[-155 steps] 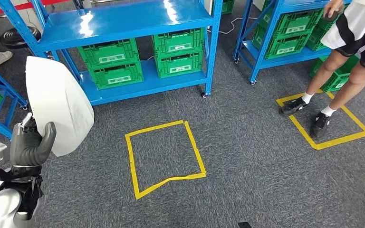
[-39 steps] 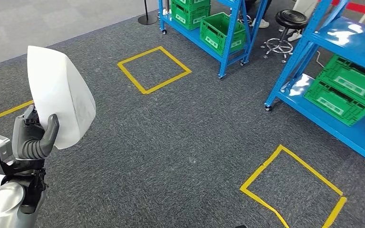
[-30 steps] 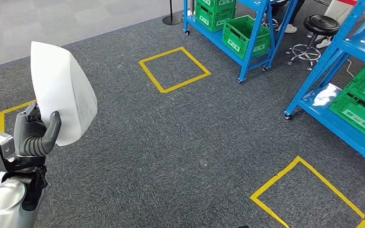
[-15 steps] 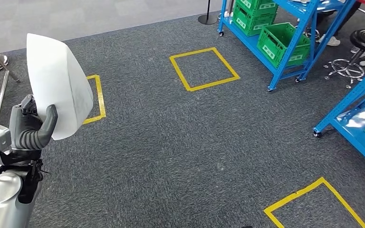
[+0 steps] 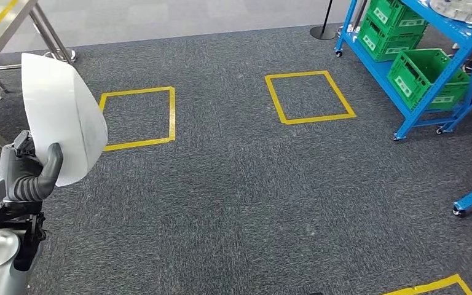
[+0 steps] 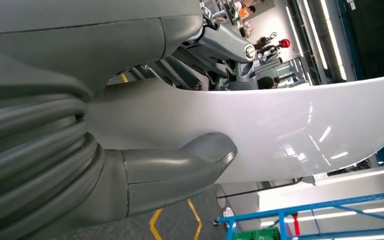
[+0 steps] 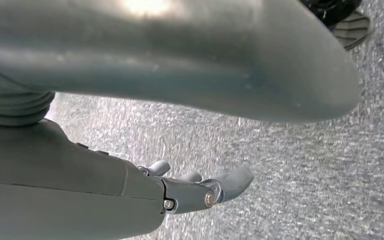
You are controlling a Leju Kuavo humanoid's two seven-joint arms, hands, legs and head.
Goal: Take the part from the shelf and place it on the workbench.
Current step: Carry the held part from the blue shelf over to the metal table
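Transport is underway: left hand [image 5: 27, 175] is gripping the white curved part [image 5: 61, 117], right hand [image 7: 200, 192] hanging loosely spread, and next comes approaching the steel workbench [image 5: 3, 24] at eleven o'clock.

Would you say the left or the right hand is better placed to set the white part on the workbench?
Left: the left hand already grips the white part, and the workbench stands on that side.

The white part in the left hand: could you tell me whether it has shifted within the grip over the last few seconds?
No. The part sits the same against the left hand, thumb across its lower edge; the floor and shelf shifted because the camera turned.
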